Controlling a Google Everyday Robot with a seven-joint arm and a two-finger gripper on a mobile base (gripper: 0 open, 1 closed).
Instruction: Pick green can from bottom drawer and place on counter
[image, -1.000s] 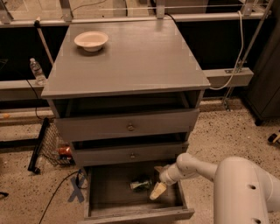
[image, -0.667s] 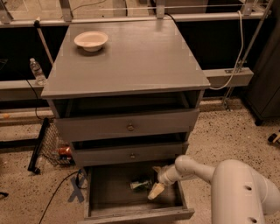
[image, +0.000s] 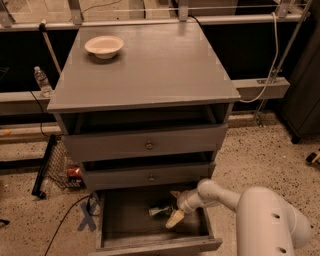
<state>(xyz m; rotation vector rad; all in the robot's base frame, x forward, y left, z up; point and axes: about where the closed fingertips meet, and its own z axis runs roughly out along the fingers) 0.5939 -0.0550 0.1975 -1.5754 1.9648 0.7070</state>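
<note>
The green can lies on its side on the wood-grain floor of the open bottom drawer, near the middle. My gripper reaches down into the drawer from the right, its pale fingers right next to the can's right end. The counter is the wide grey top of the cabinet above.
A cream bowl sits at the counter's back left. Two shallower drawers with round knobs are partly pulled out above the bottom drawer. A clear plastic bottle stands at left; a red can lies in a wire basket by the cabinet.
My gripper has shifted slightly left and down, closer to the green can. The can and drawers have not moved.
</note>
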